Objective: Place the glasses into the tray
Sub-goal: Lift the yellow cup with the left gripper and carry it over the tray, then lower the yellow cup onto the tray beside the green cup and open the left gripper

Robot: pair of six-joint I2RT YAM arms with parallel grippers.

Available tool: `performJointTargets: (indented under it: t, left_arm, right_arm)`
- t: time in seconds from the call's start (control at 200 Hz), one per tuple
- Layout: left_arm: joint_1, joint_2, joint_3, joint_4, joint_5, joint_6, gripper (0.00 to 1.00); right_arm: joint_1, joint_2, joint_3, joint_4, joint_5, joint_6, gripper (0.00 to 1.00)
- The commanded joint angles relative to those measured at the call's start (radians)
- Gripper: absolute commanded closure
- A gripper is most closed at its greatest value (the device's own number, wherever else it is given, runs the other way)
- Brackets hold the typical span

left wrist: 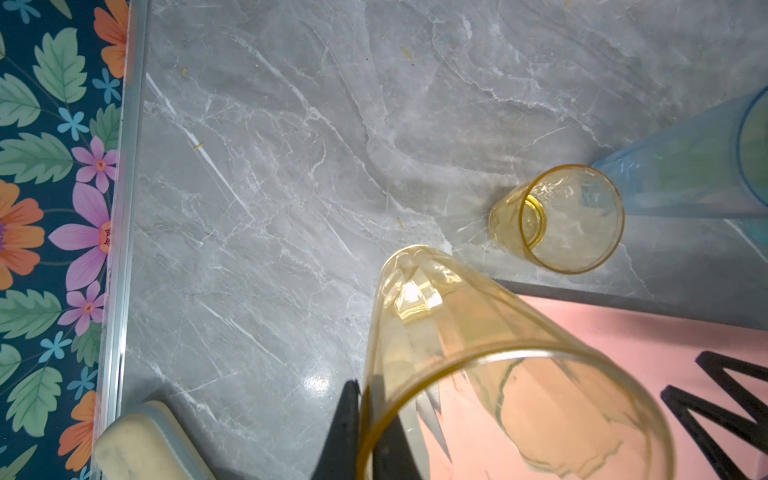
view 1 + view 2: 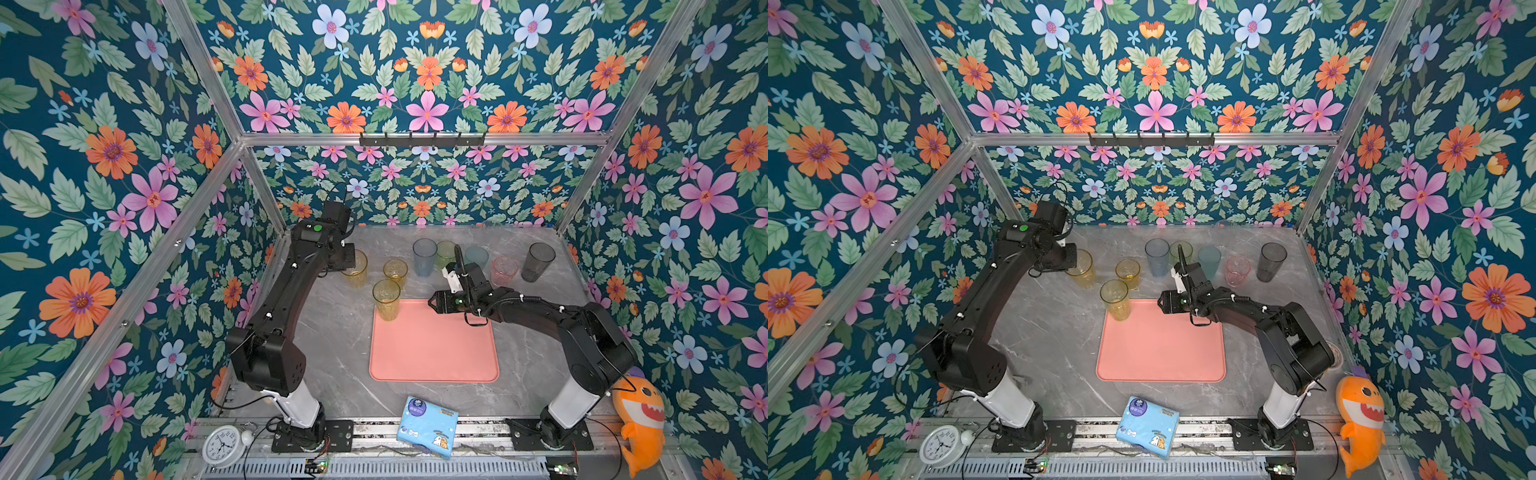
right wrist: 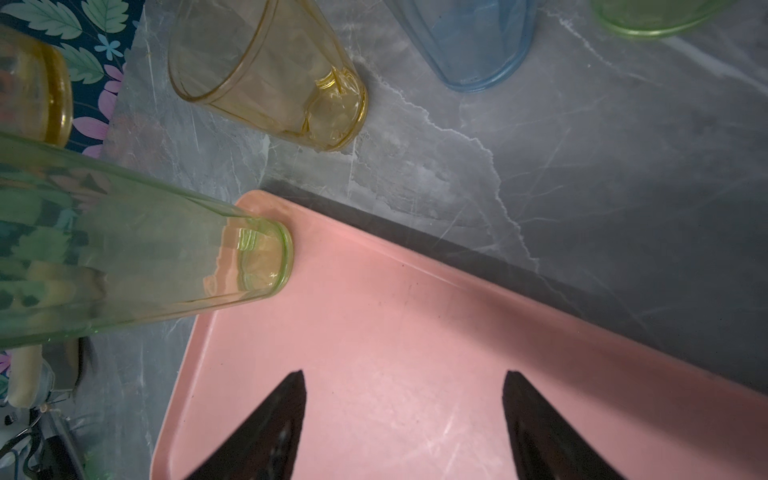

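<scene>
My left gripper [image 1: 360, 409] is shut on the rim of a tall amber glass [image 2: 356, 269], upright at the back left of the table. A yellow-green glass [image 2: 386, 300] stands in the far left corner of the salmon-pink tray [image 2: 432, 353]. A short amber glass [image 2: 395, 272] stands just behind that corner. Along the back stand a blue-grey glass [image 2: 424, 257], a green glass [image 2: 445, 252], a teal glass [image 2: 476, 255], a pink glass [image 2: 504, 271] and a dark grey glass [image 2: 538, 262]. My right gripper [image 3: 403, 395] hangs open and empty over the tray's far edge.
A light-blue tissue packet [image 2: 428, 426] lies at the front edge of the table. A white alarm clock [image 2: 222, 446] sits at the front left and an orange shark toy [image 2: 640, 419] at the front right. Floral walls close in the left, back and right.
</scene>
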Motion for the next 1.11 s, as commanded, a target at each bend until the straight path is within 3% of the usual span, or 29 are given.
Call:
performJointTargets:
  t: [0.0,0.645,0.85,1.1]
  left_arm:
    - [-0.002,-0.05,-0.052,-0.031,0.011,-0.006,1.0]
    - [-0.04,-0.271,-0.41,0.005,0.082,-0.048,1.0]
    - [-0.085,-0.31,-0.493,0.052,0.116,-0.078,1.0]
    - [-0.166,-0.311,-0.528,0.074,0.081,-0.126,1.0]
  right_arm:
    - [0.001,0.0,0.007,-0.005,0.004,-0.001,0.24]
    - [0.003,0.01,0.022,-0.02,-0.001,-0.001,0.24]
    - [0.004,0.013,0.023,-0.02,-0.004,0.0,0.24]
    - [0.005,0.014,0.025,-0.022,-0.004,0.001,0.24]
